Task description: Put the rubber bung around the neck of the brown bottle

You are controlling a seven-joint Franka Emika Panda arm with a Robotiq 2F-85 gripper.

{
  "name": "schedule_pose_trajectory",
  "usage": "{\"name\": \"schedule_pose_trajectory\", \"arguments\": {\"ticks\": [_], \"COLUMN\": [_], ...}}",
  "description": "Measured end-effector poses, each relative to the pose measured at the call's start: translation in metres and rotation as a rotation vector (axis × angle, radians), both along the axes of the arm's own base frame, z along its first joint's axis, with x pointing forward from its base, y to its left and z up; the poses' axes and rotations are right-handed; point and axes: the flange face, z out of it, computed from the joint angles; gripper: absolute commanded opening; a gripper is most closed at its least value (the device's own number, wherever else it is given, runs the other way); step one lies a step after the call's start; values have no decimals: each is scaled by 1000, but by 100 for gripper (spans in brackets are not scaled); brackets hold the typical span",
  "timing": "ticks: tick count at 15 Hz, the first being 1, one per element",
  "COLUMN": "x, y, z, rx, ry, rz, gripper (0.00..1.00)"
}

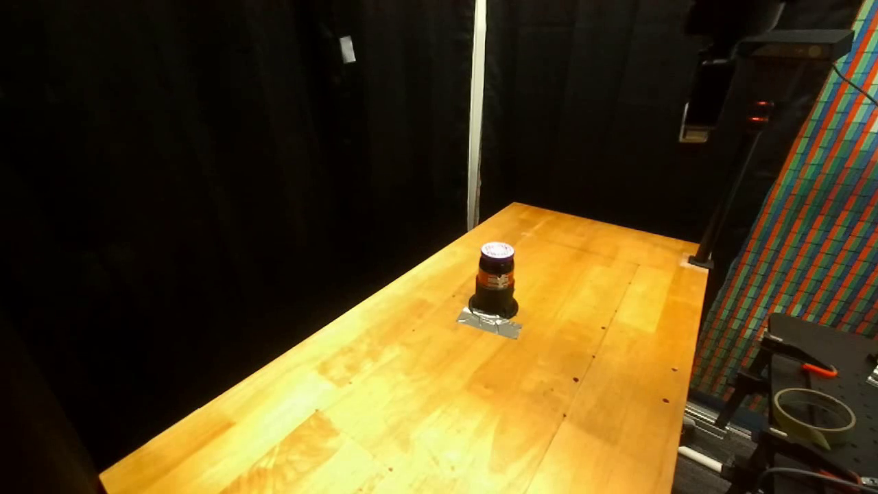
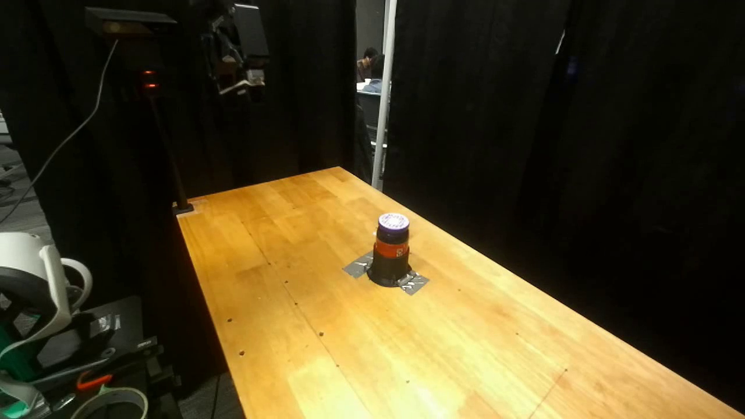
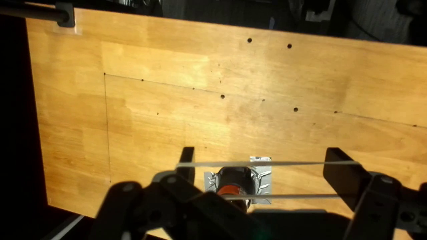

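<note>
The brown bottle (image 1: pixel 496 280) stands upright with an orange label and a white-and-purple top. It shows in both exterior views (image 2: pixel 391 248), set in a black round holder (image 2: pixel 389 271) on the wooden table. In the wrist view the bottle (image 3: pixel 229 190) is partly seen, and its top is hidden behind the gripper's linkage. My gripper (image 3: pixel 262 158) is open wide above the table. A pale rubber band (image 3: pixel 297 163), seemingly the task's rubber bung, is stretched around both fingers in two strands that cross over the bottle and holder in this view. I can dimly make out the gripper in the exterior views.
Silver tape (image 2: pixel 414 283) fixes the holder to the wooden table (image 1: pixel 411 412). A black pole (image 2: pixel 169 139) with a boxy device on top stands at a table corner. A dark cart with a tape roll (image 1: pixel 815 415) is beside the table. Black curtains surround it.
</note>
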Motion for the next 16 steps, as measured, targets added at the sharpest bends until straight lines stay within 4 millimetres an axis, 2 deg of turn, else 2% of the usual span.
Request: {"name": "schedule_pose_trajectory", "arguments": {"ticks": [4, 7, 10, 13, 16], "x": [68, 124, 175, 216, 246], "y": [-20, -44, -65, -74, -68], "z": [-55, -106, -150, -182, -202], "rx": [64, 126, 165, 205, 253], "ry": [-88, -110, -127, -141, -146], "rz": [-41, -93, -140, -177, -196], "gripper": [100, 100, 100, 100, 100]}}
